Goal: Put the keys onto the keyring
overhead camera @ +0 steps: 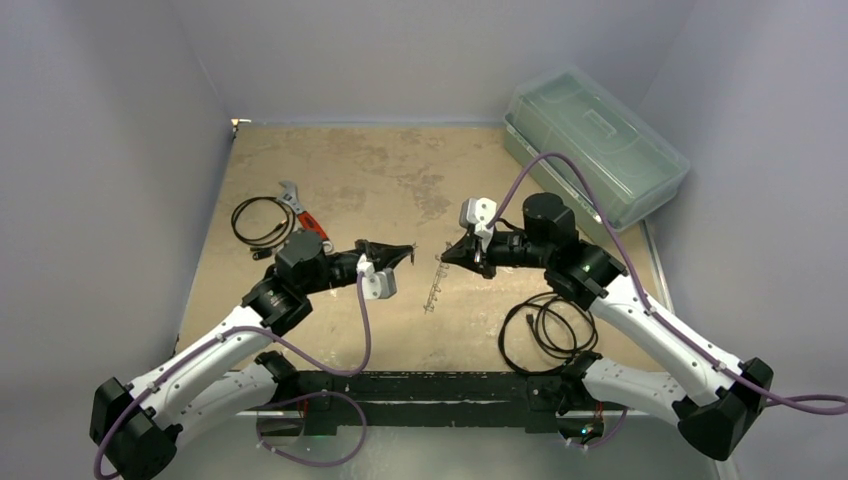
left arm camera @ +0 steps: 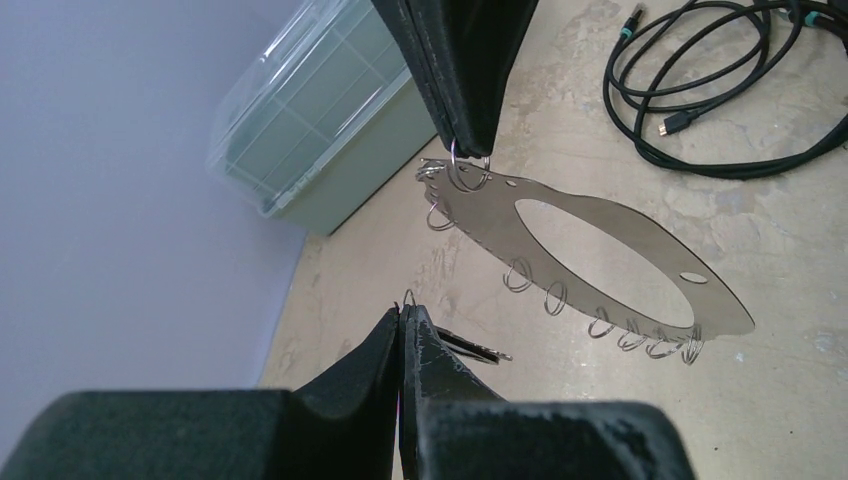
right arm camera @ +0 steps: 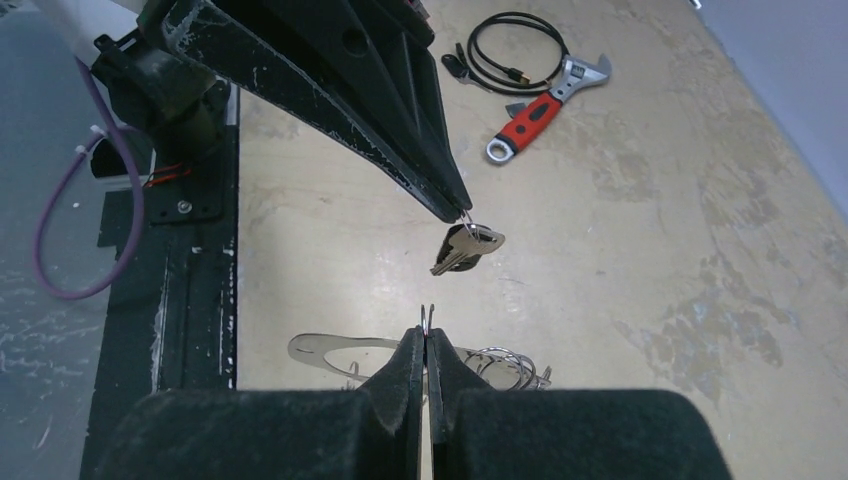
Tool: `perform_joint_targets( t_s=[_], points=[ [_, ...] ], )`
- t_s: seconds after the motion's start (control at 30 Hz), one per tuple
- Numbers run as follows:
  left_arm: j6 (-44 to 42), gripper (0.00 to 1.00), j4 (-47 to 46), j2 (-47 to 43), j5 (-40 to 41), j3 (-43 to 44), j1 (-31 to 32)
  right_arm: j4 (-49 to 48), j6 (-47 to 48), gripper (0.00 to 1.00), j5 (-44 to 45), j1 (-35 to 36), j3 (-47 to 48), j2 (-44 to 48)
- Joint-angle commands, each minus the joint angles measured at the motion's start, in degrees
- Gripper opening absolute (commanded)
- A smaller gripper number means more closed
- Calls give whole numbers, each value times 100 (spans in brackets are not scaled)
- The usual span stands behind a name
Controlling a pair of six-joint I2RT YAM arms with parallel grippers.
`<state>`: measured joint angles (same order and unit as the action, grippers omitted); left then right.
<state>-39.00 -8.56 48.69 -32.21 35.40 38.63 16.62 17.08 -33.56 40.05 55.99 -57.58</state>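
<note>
White arm links (overhead camera: 215, 345), black joints (overhead camera: 275, 302), purple cables (overhead camera: 367, 325), white wrist cameras (overhead camera: 379, 284), black tapered hands (left arm camera: 402, 315).

- Keys (right arm camera: 465, 248): a small silver bunch dangling from a thin wire ring. The ring is pinched in the tip of the left gripper (right arm camera: 458, 205), and the blades tilt downward, clear of the table.
- Keyring (left arm camera: 650, 243): a flat, shiny, leaf-shaped metal plate with an oval cut-out and small split rings strung along its rim. It hangs by one end ring from the tip of the right gripper (left arm camera: 468, 150), near the keys but apart from them.
</note>
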Motion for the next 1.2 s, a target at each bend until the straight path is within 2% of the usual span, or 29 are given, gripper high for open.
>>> perform_joint_targets(
  t_s=[0.0,0.67,1.17],
  points=[
    [-293,0,-243,-83,-402,-50,-28,-63,102,0,-421,-24,290,-14],
    [68,0,-634,206,-1110,-55,-29,-62,137,0,-801,15,422,-381],
    [130,0,-614,241,-1285,-15,-28,-148,164,0,-793,26,440,-541]
  ],
)
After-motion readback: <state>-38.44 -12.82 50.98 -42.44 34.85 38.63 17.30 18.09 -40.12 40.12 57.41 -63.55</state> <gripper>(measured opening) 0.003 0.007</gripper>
